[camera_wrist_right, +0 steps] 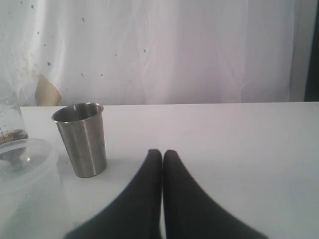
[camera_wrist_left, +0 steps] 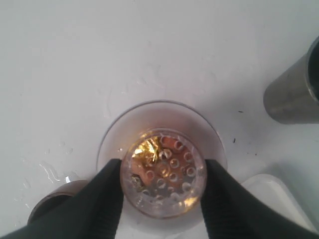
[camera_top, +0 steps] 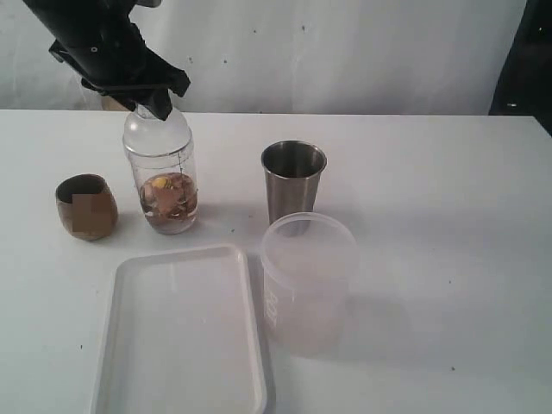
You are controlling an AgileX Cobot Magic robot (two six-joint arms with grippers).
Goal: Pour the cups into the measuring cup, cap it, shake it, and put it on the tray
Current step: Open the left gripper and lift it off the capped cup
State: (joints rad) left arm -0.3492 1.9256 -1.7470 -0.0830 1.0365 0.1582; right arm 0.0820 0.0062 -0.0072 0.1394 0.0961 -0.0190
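White tabletop (camera_top: pixel 448 190), pale draped backdrop (camera_top: pixel 345 52) — flecked with dark specks, brownish patch (camera_wrist_right: pixel 47 92), perhaps a stain, soft even light

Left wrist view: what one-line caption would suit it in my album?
Looking down, black jaws grip the measuring cup by its perforated cap, steel tumbler nearby on the white table.

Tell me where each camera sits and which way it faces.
Exterior: off the arms, looking down across the table at tray, measuring cup, steel tumbler; left arm shows.
Left wrist: above the measuring cup, looking straight down; left jaws grip its top.
Right wrist: low, facing level toward the backdrop; right jaws shut, empty.
All three show the steel tumbler.
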